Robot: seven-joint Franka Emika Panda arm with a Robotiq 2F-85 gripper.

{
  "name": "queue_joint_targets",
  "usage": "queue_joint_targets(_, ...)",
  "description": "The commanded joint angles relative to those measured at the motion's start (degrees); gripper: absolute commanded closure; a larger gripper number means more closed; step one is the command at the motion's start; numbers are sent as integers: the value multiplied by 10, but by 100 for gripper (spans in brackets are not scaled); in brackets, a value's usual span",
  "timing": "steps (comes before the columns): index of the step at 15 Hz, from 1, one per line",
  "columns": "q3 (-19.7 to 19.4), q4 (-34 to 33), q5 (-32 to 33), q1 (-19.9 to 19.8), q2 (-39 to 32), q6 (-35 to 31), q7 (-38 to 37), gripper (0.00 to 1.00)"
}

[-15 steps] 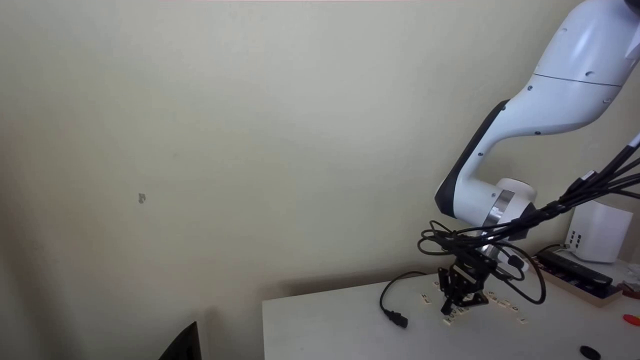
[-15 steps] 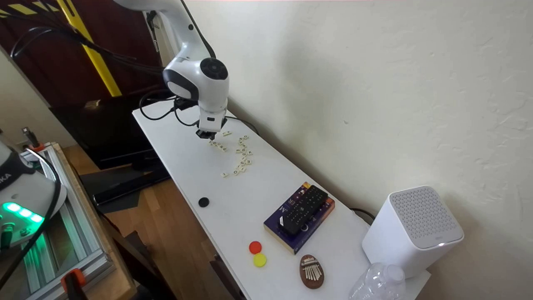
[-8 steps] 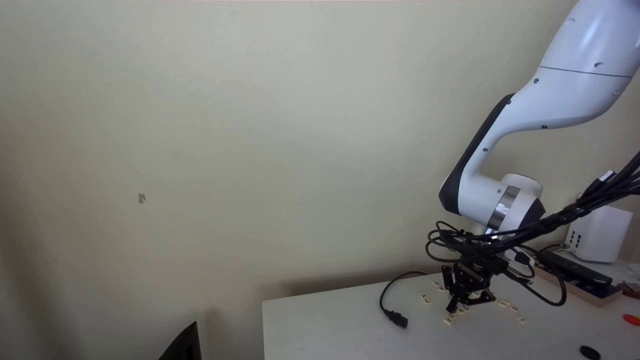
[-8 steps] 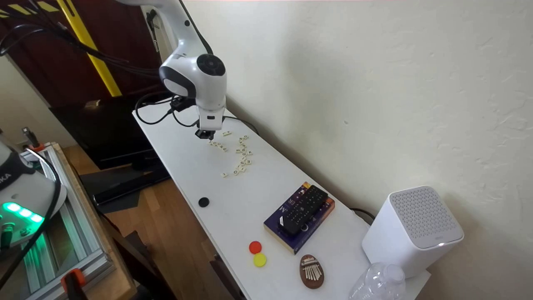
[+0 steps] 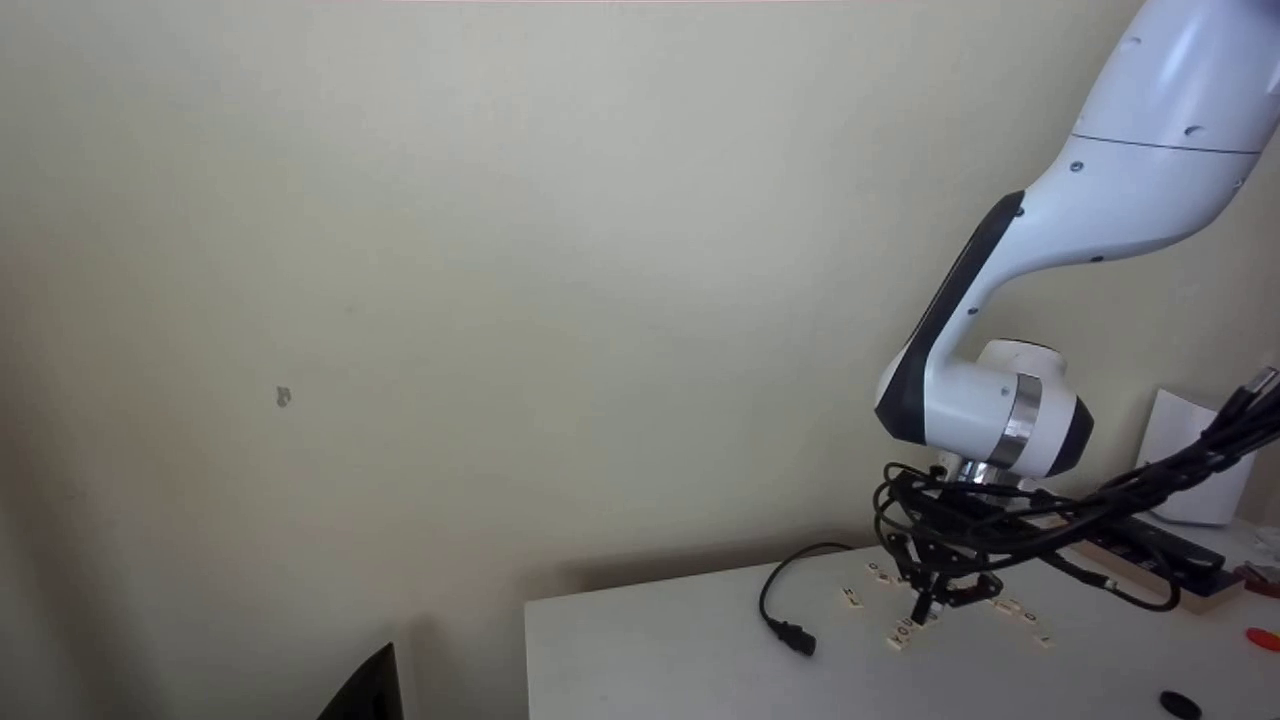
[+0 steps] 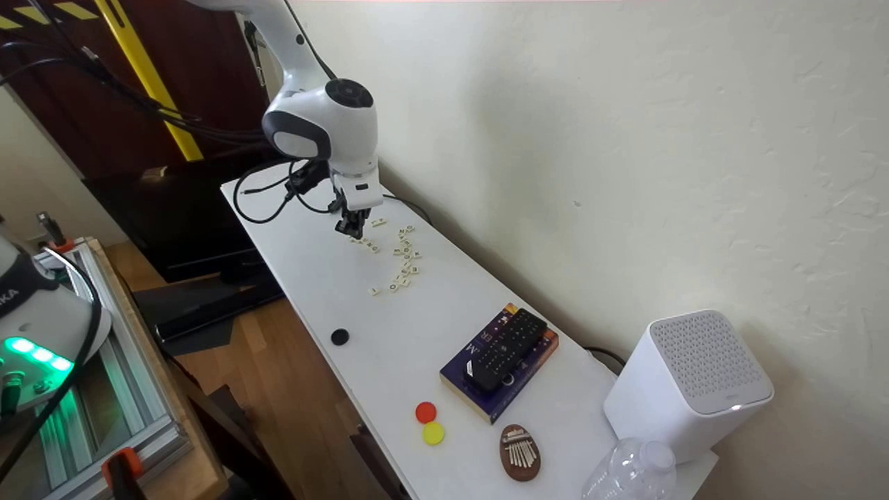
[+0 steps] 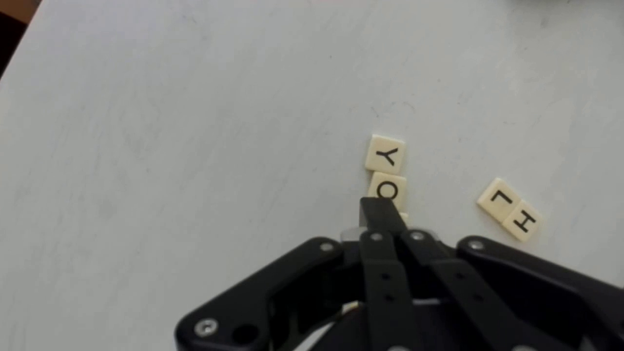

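Black end effector [image 7: 382, 210] was pinched together, hiding part of O tile [image 7: 388, 189] in wrist view, couldn't tell if touching tbh. Y tile [image 7: 385, 154] sat snug against it on bench [image 7: 170, 161].

An exterior view faces the wall [image 5: 600, 250], an exterior view looks down along the white table [image 6: 392, 340] both share; the wrist view closely overlooks letter tiles [image 7: 385, 154]

Pale wall [image 6: 555, 139] beside long white table [image 6: 389, 347]
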State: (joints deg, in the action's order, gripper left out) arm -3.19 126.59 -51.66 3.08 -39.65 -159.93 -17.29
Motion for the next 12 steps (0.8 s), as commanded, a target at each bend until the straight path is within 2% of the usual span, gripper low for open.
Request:
queue_joint_targets(1, 7, 18, 46, 2, 15, -41, 33, 100)
queue_joint_targets(12, 39, 21, 170, -25, 5, -78, 96, 100)
